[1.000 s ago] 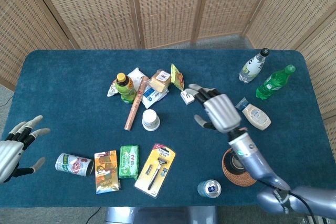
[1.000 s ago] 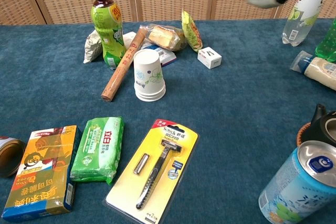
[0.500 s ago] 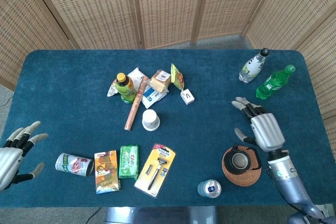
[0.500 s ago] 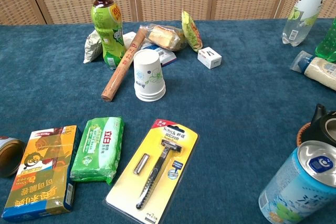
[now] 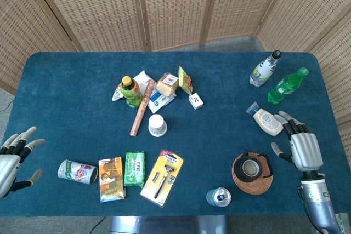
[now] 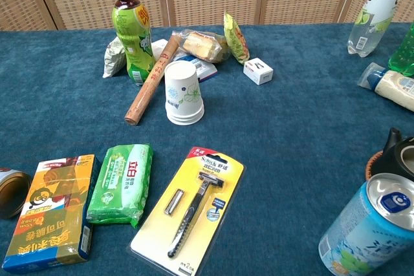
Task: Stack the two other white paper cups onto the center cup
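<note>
A stack of white paper cups (image 5: 157, 125) (image 6: 183, 94) stands upside down near the middle of the blue table (image 5: 77, 91), several rims showing at its base. My right hand (image 5: 303, 146) hovers at the table's right edge with fingers spread, holding nothing. At the far left edge my left hand (image 5: 12, 158) is also spread and empty. Both hands are far from the cups and outside the chest view.
Behind the cups lie a green tea bottle (image 5: 130, 91), a brown roll (image 5: 141, 108) and snack packs. In front lie a razor pack (image 5: 161, 177), green wipes (image 5: 134, 169), an orange box (image 5: 111, 179) and a tin (image 5: 77, 171). At right: teapot on coaster (image 5: 252, 171), can (image 5: 218, 197), two bottles (image 5: 274, 78).
My right hand has pulled back from near the table's middle to the right edge. My left hand has slid a little lower at the left edge. The cup stack has not moved.
</note>
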